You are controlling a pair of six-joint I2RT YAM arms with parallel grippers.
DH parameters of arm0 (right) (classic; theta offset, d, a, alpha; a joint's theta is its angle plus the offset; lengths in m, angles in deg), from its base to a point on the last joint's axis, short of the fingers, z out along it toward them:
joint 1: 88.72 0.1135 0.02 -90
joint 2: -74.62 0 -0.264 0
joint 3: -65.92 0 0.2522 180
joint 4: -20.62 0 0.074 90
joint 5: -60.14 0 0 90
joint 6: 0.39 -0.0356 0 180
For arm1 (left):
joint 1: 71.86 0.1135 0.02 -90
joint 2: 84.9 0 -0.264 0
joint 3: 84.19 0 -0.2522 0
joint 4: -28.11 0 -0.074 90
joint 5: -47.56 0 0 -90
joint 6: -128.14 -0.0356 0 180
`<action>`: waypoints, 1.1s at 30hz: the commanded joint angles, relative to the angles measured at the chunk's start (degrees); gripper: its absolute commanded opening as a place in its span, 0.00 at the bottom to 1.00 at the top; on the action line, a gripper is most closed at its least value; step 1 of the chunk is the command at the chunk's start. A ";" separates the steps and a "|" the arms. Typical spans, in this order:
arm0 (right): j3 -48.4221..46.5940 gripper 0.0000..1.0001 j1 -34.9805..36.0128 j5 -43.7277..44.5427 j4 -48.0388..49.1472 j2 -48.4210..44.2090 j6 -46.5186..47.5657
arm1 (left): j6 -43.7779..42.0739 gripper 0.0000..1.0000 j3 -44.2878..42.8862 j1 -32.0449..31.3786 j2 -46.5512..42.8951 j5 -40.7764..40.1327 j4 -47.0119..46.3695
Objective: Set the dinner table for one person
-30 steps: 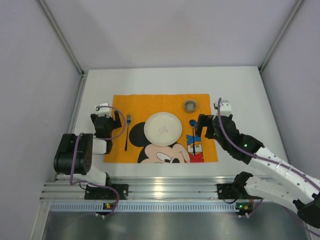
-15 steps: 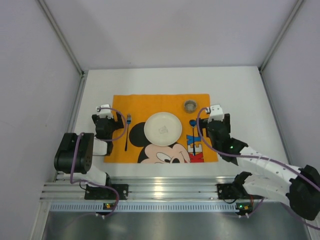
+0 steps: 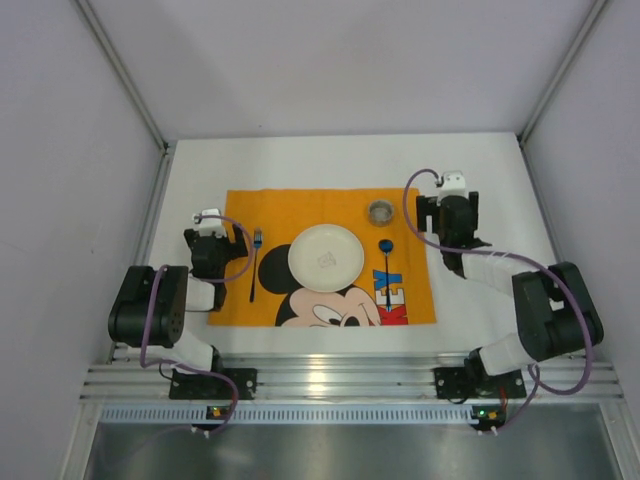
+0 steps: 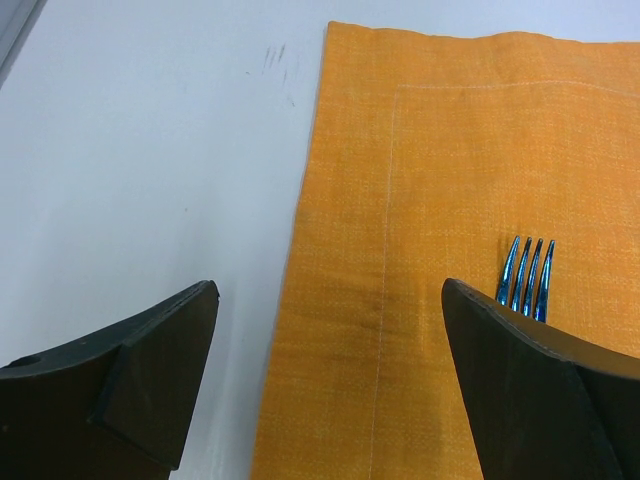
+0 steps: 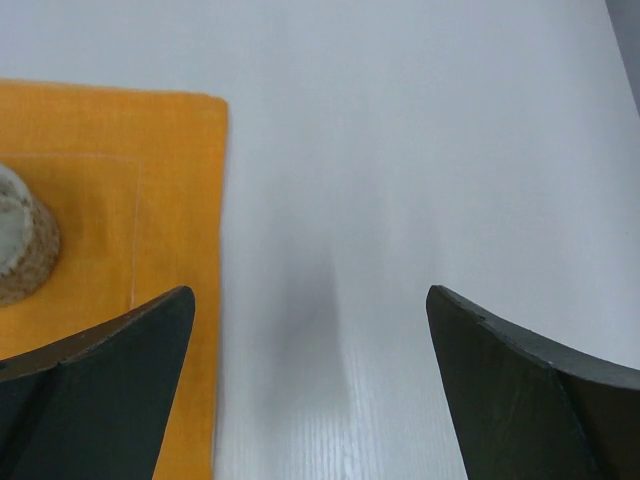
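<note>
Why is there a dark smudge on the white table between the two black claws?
Right wrist view: that smudge is a soft shadow on the table, likely from the right gripper above. Top view: the metal rail shines with glare.

I see white shells over fat black joints on both my left arm and right arm — a purple cable loops along each. The left end effector and right end effector finish in matte black wedge fingers. Green lights glow at the right base, five o'clock.
</note>
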 commanded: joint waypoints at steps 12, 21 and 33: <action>3.20 1.00 -4.93 -5.78 15.88 -6.23 2.10 | 0.47 0.99 -0.65 -0.06 -0.15 0.81 -5.26; -0.56 1.00 -8.36 -15.54 8.05 -3.06 -5.29 | 0.47 0.99 -0.57 -0.06 -0.15 0.72 -5.26; 4.40 1.00 -9.50 -18.60 7.33 -4.73 -3.54 | 0.47 0.99 -0.65 -0.06 -0.15 0.72 -5.26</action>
